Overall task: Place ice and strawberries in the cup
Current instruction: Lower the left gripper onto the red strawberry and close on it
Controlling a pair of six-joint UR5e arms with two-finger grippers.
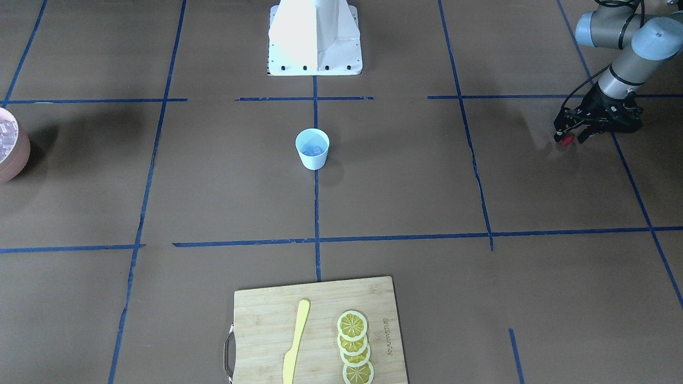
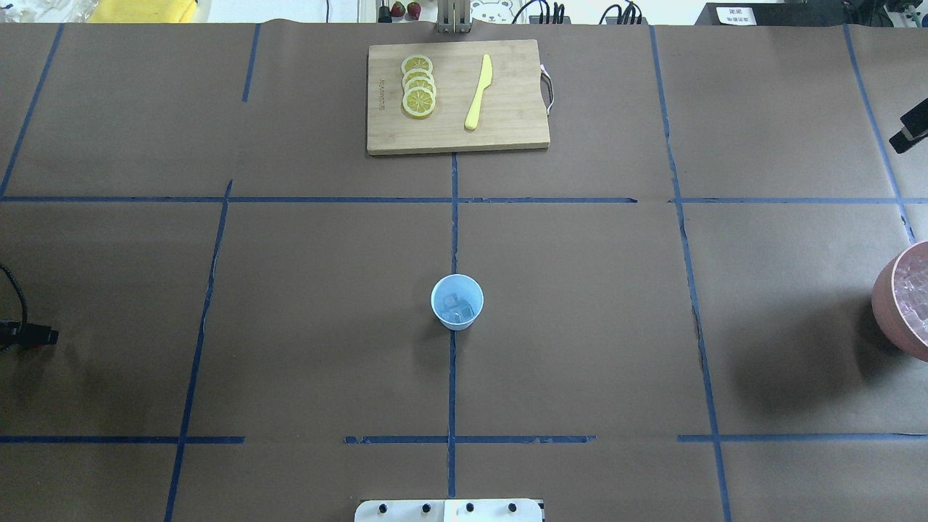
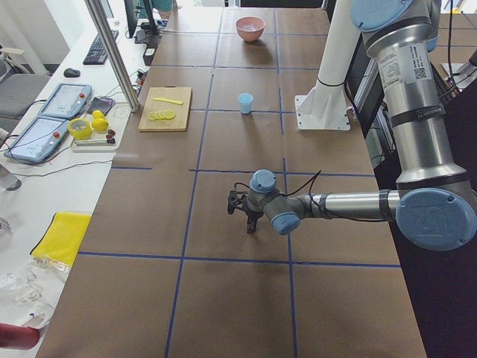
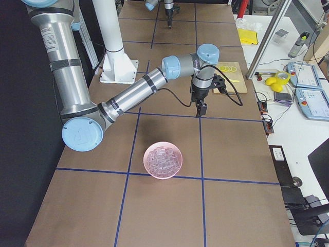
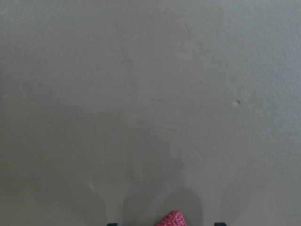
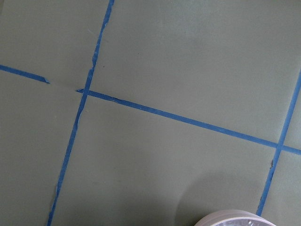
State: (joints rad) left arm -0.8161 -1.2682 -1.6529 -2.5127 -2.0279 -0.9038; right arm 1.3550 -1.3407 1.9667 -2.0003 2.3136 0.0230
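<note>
The light blue cup point(image 2: 457, 302) stands upright at the table's middle, also in the front view point(image 1: 312, 149), with clear ice cubes point(image 2: 458, 309) inside it. My left gripper point(image 1: 570, 137) is low over the table far out on my left side. Its jaws stand open around a small red strawberry point(image 1: 565, 140), whose tip shows at the bottom of the left wrist view point(image 5: 171, 219). My right gripper point(image 2: 906, 134) hangs at the right edge of the overhead view, beyond the bowl. I cannot tell whether it is open or shut.
A pinkish-brown bowl point(image 2: 886, 308) full of ice cubes sits at the table's right edge; its rim point(image 6: 235, 217) shows in the right wrist view. A wooden cutting board point(image 2: 507, 130) with lemon slices point(image 2: 418, 85) and a yellow knife point(image 2: 478, 93) lies at the far side.
</note>
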